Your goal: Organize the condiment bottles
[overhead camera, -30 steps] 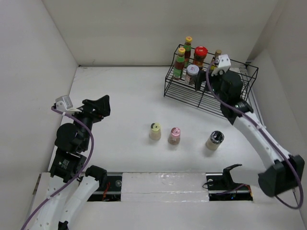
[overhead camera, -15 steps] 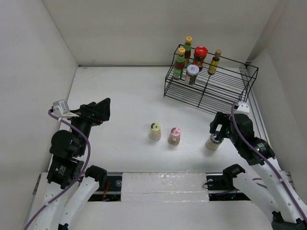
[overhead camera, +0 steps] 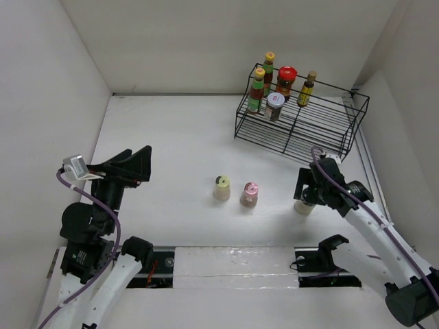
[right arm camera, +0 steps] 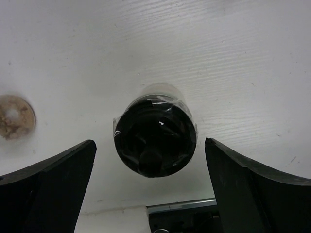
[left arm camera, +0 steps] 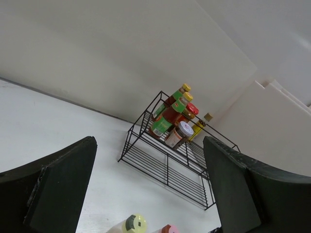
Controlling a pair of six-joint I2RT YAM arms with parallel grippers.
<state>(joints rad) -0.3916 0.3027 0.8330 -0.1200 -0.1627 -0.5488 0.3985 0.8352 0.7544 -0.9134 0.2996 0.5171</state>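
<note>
Five condiment bottles stand at the left end of the black wire rack (overhead camera: 322, 127): two yellow-capped slim bottles (overhead camera: 258, 89), a red-lidded jar (overhead camera: 286, 81), a silver-lidded jar (overhead camera: 274, 106) and a small yellow-capped bottle (overhead camera: 306, 88). On the table stand a cream shaker (overhead camera: 221, 188), a pink-capped shaker (overhead camera: 249, 195) and a dark-topped shaker (right arm camera: 155, 136). My right gripper (right arm camera: 149, 143) hangs open straight above the dark-topped shaker, a finger on either side, apart from it. My left gripper (overhead camera: 134, 164) is open and empty at the near left, facing the rack (left arm camera: 170, 160).
White walls close in the table on the left, back and right. The rack sits in the far right corner, its right half bare. Both arm bases and a metal rail run along the near edge (overhead camera: 233, 264).
My right arm has drawn back from the rack, leaving the small yellow-capped bottle on it, and come down over the dark-topped shaker. My left arm has pulled back toward the near left.
</note>
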